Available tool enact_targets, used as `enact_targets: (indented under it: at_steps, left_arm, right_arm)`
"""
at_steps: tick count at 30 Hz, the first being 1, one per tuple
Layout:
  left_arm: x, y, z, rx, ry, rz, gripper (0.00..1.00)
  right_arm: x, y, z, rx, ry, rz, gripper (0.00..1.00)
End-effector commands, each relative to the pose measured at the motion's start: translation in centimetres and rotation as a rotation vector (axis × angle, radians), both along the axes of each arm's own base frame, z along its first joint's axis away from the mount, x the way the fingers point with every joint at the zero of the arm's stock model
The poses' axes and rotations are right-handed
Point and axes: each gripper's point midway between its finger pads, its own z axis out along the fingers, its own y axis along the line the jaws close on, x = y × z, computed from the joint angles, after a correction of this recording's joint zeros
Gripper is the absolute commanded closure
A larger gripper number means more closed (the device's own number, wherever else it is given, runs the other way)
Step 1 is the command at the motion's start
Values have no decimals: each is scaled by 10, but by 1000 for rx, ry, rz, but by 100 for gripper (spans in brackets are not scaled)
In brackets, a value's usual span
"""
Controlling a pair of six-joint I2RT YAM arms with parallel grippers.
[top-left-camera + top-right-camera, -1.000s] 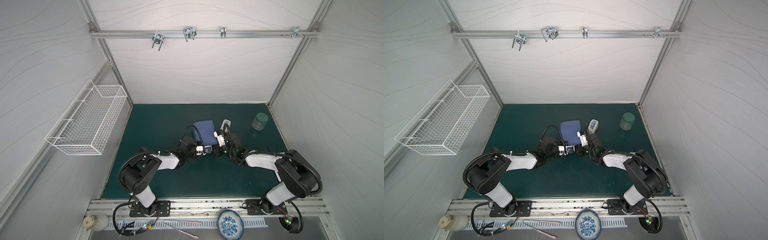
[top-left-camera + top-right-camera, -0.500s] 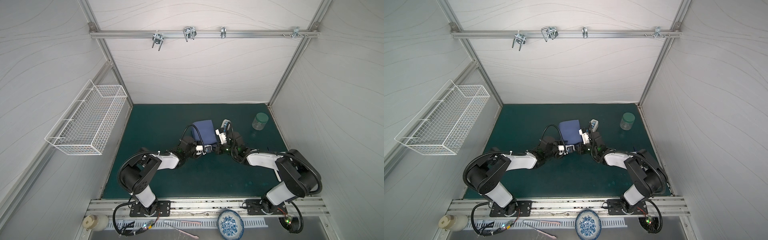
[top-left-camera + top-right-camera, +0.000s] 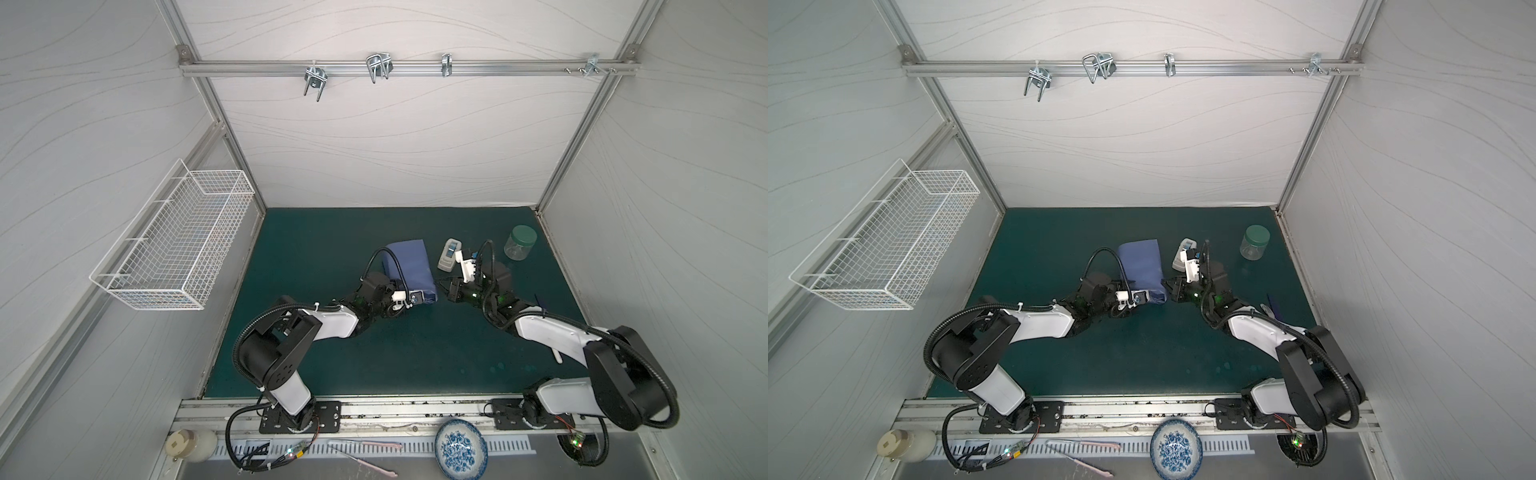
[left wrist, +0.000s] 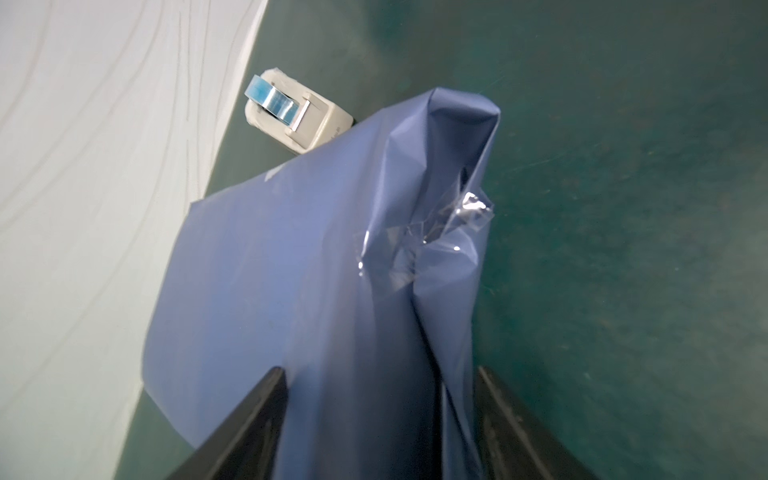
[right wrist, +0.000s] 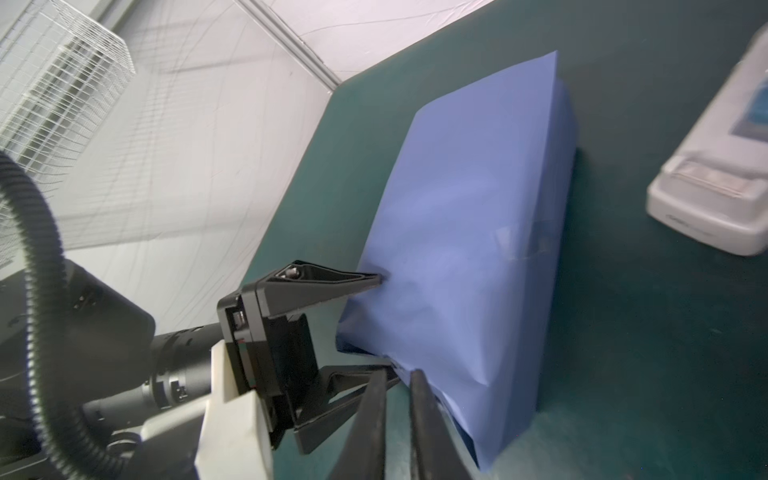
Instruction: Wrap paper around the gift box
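The paper (image 3: 409,262) (image 3: 1140,262) is folded round the gift box in mid-table, and the box itself is hidden under it. A crumpled strip of clear tape (image 4: 419,245) sits on a fold of the paper (image 4: 291,270). My left gripper (image 3: 419,297) (image 4: 378,374) is open, its jaws straddling the parcel's near end. In the right wrist view its upper fingertip (image 5: 380,278) touches the paper (image 5: 469,228). My right gripper (image 3: 444,291) (image 5: 397,374) hovers just off the parcel's near right corner, its jaws a narrow gap apart with nothing between them.
A white tape dispenser (image 3: 449,254) (image 5: 715,187) stands just right of the parcel. A green-lidded jar (image 3: 519,243) is at the back right. A wire basket (image 3: 178,237) hangs on the left wall. A blue-patterned bowl (image 3: 461,449) lies beyond the front rail.
My right gripper has risen and moved right, away from the parcel's near right corner, and its jaws have parted slightly. My left gripper's jaws have widened around the parcel's end.
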Motion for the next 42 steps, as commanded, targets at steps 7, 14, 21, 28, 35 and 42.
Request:
enact_targets:
  at_steps: [7,14,21,28,35,42]
  left_arm:
    - [-21,-1,66,-256,57,51,18]
    - [13,60,113,-849,408,680,9]
    - [47,71,61,-898,941,1069,9]
    - [56,22,35,-957,1271,956,20]
    - [-7,20,18,-1006,1381,947,27]
    - [-46,65,3,-1032,1276,1101,19]
  right_arm:
    - [20,-7,-27,-148,125,-94,42]
    - [52,22,-42,-143,252,-76,24]
    - [55,40,-59,-109,343,-21,23]
    - [30,46,-53,-48,356,55,28]
    - [-40,52,-52,-23,387,161,33]
    - [-93,-6,-74,-210,279,65,14]
